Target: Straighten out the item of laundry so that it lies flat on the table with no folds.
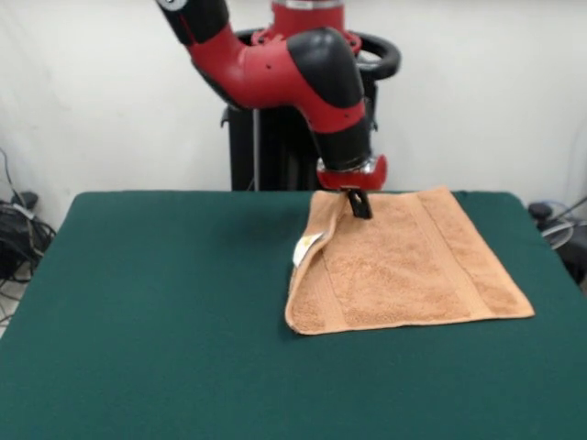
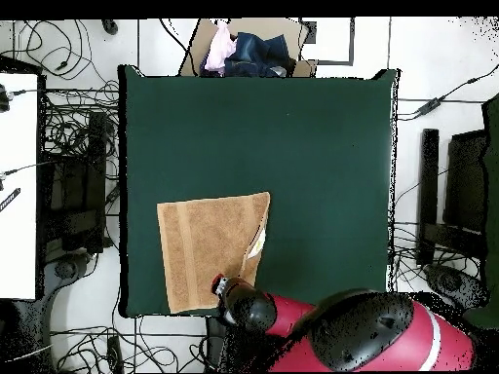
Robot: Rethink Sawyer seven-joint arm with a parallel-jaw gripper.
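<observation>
The peach-orange item of laundry [image 1: 413, 266] lies on the right half of the dark green table [image 1: 138, 293], near the far edge. Its left edge is folded over in a long narrow flap, and a white label [image 1: 307, 246] shows there. The rest lies flat, with band stripes along the right side. My gripper [image 1: 359, 207] comes down onto the towel's far edge near the far left corner, its black tip touching the cloth. In the overhead view the towel [image 2: 210, 248] sits near the table's [image 2: 312, 146] bottom left, its fold [image 2: 256, 242] on the right edge, and the gripper shows at its bottom right corner.
A cardboard box of clothes [image 2: 249, 49] stands beyond the table's top edge in the overhead view. Cables cover the floor on both sides. A white desk [image 2: 18, 185] is at the left and black stands [image 2: 429, 195] at the right.
</observation>
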